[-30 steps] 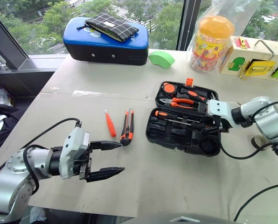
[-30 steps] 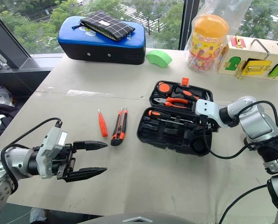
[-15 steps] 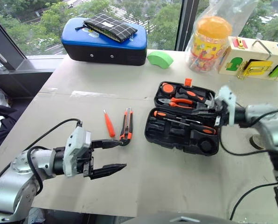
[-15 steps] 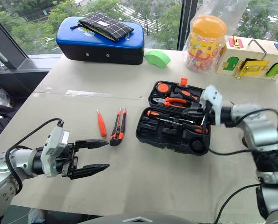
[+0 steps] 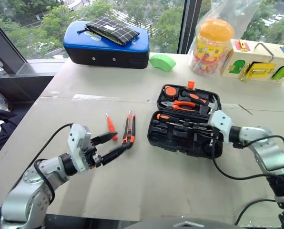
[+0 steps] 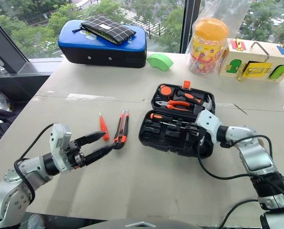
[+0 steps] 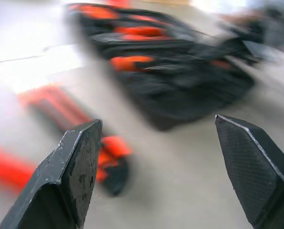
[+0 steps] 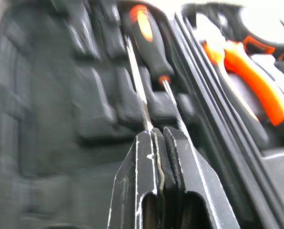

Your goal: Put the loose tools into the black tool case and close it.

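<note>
Left gripper fingers wide beside utility knife; right gripper fingers pinched together over black tool case.

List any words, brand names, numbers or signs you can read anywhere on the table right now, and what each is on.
No text reads clearly in any view.
Blue-topped case: a small pale mark on the lid, too small to read.
Yellow jar: colourful printing on its label, too blurred to read.
Wooden latch board: coloured shapes and metal latches, no legible text.
Black tool case: no visible lettering.
Utility knife: no visible lettering.
</note>
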Controlling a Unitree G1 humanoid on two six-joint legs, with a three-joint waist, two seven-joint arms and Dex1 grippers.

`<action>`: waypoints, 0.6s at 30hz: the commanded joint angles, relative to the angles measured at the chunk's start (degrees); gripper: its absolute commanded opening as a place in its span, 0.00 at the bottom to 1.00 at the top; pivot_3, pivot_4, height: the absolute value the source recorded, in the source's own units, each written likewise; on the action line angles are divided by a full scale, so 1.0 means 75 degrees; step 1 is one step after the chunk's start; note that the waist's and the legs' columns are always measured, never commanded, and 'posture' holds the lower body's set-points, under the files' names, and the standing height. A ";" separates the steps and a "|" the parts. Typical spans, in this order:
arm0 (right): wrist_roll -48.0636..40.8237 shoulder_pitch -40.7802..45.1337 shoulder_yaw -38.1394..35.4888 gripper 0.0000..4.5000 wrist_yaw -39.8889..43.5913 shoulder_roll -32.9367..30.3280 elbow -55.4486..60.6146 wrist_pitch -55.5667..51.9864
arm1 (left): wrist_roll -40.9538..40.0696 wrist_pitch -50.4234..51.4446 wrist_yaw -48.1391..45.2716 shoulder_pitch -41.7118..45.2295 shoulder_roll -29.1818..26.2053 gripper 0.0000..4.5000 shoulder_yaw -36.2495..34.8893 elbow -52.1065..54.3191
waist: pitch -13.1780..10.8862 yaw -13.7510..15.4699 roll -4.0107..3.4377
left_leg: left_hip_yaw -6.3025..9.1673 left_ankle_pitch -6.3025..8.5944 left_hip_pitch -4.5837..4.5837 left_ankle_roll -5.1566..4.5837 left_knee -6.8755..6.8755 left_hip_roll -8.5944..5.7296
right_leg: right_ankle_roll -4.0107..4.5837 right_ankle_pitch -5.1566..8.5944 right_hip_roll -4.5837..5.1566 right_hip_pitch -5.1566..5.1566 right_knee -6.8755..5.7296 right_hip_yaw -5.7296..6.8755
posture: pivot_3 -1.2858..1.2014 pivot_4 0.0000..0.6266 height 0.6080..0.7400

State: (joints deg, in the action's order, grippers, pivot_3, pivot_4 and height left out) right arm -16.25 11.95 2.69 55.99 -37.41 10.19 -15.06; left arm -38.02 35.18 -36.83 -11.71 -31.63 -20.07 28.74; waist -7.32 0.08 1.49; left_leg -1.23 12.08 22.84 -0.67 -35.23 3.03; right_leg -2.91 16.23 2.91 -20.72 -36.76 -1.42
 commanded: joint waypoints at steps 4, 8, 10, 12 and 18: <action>-0.1885 -0.0528 -0.0886 0.59 0.0419 -0.0541 0.2194 -0.1128 | 0.0773 0.1487 0.3721 0.1178 0.1316 0.85 0.0189 0.0509 | 0.0011 0.0050 0.0021 | 0.0016 0.0000 -0.0002 0.0000 0.0002 0.0007 | 0.0000 -0.0001 -0.0017 0.0003 -0.0003 0.0014 | 0.52 0.24 1.00; -0.2174 -0.0729 -0.1068 0.97 0.0323 -0.0825 0.2755 -0.1367 | 0.1391 0.2261 0.4711 0.1769 0.1664 0.85 0.0803 0.0260 | 0.0009 0.0073 0.0026 | 0.0003 0.0000 -0.0002 0.0001 -0.0001 -0.0008 | 0.0001 0.0000 -0.0017 0.0001 -0.0002 0.0000 | 0.52 0.24 1.00; -0.2371 -0.0818 -0.1194 0.97 0.0302 -0.0941 0.2942 -0.1506 | 0.1665 0.2473 0.4986 0.1982 0.1805 0.85 0.1102 -0.0035 | 0.0009 0.0070 0.0029 | 0.0006 0.0000 -0.0002 0.0001 -0.0002 -0.0029 | 0.0002 0.0000 -0.0016 0.0001 -0.0001 0.0000 | 0.52 0.24 1.00; -0.2540 -0.0953 -0.1336 0.97 0.0372 -0.1051 0.3128 -0.1510 | 0.1920 0.2595 0.5215 0.2127 0.1976 0.85 0.1284 -0.0399 | 0.0007 0.0080 0.0028 | 0.0008 0.0000 -0.0002 0.0000 -0.0001 -0.0035 | 0.0004 0.0001 -0.0014 0.0001 -0.0001 -0.0001 | 0.52 0.24 1.00; -0.3072 -0.1482 -0.1998 1.00 0.0669 -0.1271 0.3632 -0.1294 | 0.2271 0.2706 0.5286 0.2218 0.2239 0.48 0.1404 -0.0857 | 0.0017 0.0098 0.0011 | 0.0011 0.0000 -0.0005 0.0000 0.0003 -0.0041 | 0.0016 0.0008 -0.0013 0.0003 0.0000 -0.0001 | 0.52 0.24 1.00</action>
State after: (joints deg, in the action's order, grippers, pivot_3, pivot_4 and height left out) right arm -37.23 1.31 -9.35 59.92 -46.12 34.76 -25.96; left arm -21.55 54.34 3.09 5.71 -15.21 -10.62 24.61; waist -7.19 0.82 1.57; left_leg -1.15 12.08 22.80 -0.67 -35.21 2.72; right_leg -2.70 16.34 2.83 -20.70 -36.76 -1.43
